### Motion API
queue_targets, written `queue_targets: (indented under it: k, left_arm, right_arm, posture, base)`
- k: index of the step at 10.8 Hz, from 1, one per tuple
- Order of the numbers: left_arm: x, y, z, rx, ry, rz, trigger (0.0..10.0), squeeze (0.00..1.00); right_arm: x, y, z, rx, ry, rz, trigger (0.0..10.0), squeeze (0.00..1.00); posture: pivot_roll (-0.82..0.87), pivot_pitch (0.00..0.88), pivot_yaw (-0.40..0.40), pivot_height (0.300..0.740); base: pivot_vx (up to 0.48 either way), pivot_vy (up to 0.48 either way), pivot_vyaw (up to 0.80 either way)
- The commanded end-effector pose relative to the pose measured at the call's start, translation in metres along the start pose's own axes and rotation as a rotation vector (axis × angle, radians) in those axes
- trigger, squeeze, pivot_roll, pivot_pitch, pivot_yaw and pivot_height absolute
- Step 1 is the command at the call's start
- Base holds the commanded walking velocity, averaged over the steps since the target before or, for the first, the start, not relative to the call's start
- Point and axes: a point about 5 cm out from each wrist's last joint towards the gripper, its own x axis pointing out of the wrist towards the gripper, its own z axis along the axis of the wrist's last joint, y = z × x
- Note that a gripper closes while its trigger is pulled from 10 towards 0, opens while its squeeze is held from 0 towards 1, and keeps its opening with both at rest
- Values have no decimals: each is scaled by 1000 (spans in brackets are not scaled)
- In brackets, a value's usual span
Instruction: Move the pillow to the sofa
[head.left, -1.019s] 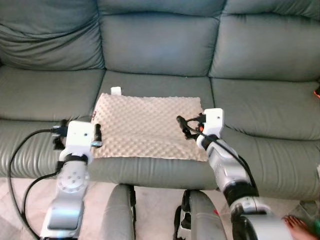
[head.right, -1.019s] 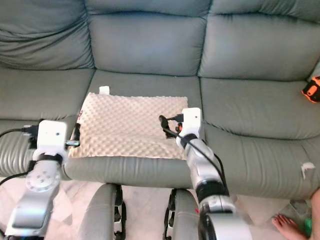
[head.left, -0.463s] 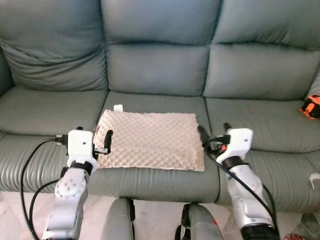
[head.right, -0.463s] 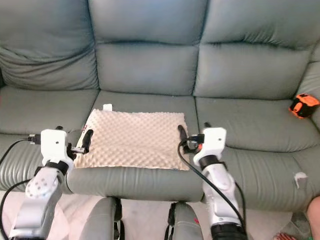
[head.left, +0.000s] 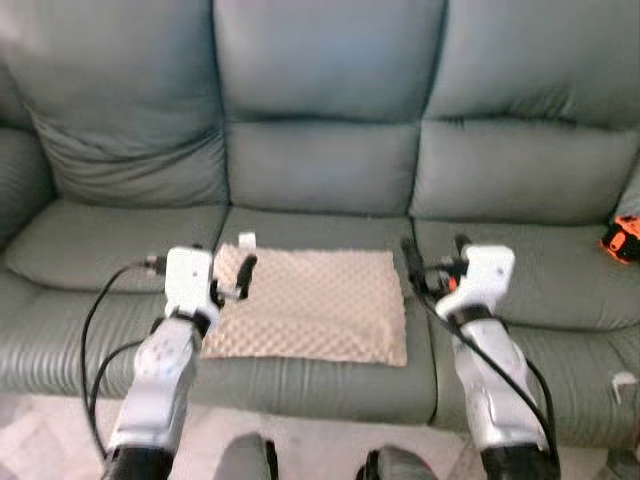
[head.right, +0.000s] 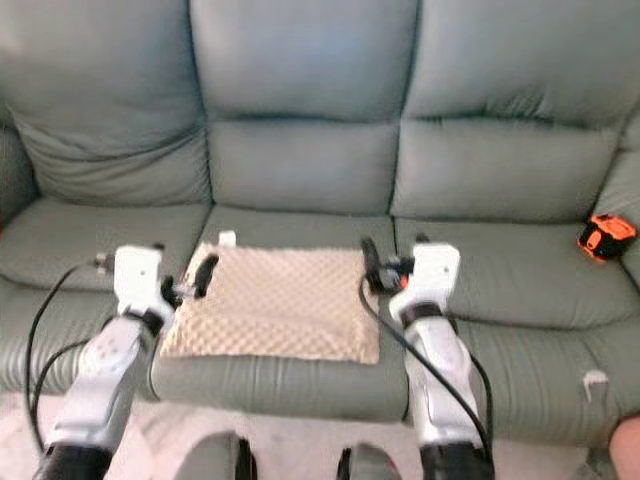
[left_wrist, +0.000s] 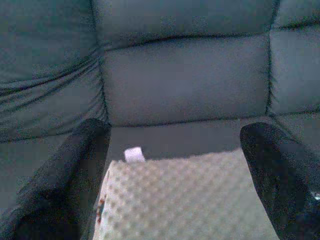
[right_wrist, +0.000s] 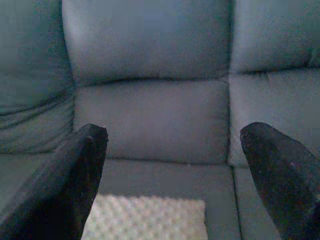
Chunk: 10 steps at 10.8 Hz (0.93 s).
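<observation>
Pillow (head.left: 315, 305) lies on the sofa's (head.left: 320, 170) middle seat

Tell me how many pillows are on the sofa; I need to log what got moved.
1. The pillow lies flat on the middle seat of the sofa, between the left gripper and right gripper. None other is in view.

Both silver arms were raised forward, side by side. The left tool (head.left: 232, 280) and the right tool (head.left: 432, 258) each pointed ahead, their black fingers spread wide apart with nothing between them.
</observation>
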Motion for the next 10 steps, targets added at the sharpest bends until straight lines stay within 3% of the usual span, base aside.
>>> queue_targets:
  k: [1, 5, 6, 8, 10]
  left_arm:
    - [3, -3, -2, -11, 4, -1, 10000, 0]
    - [10, -13, -13, -16, 44, 40, 10000, 0]
    - [11, -15, -16, -16, 60, 79, 10000, 0]
    - [10, -10, -29, -7, 114, 151, 10000, 0]
    - [16, -18, -22, -22, 76, 109, 10000, 0]
  right_arm:
    - [4, 4, -1, 5, 13, 13, 10000, 0]
    - [11, -5, -6, -21, 48, -50, 10000, 0]
    - [16, 1, -5, -73, 46, 7, 10000, 0]
    - [24, 14, 1, -70, 15, 64, 10000, 0]
    - [26, 15, 0, -66, 26, 87, 10000, 0]
  posture:
    - [11, 0, 27, 740]
    - [4, 0, 14, 740]
    - [0, 0, 19, 740]
    - [-17, 0, 24, 740]
    - [-13, 0, 11, 740]
  base:
    - [0, 0, 0]
    - [0, 0, 0]
    - [0, 0, 788]
    - [0, 0, 788]
    - [0, 0, 788]
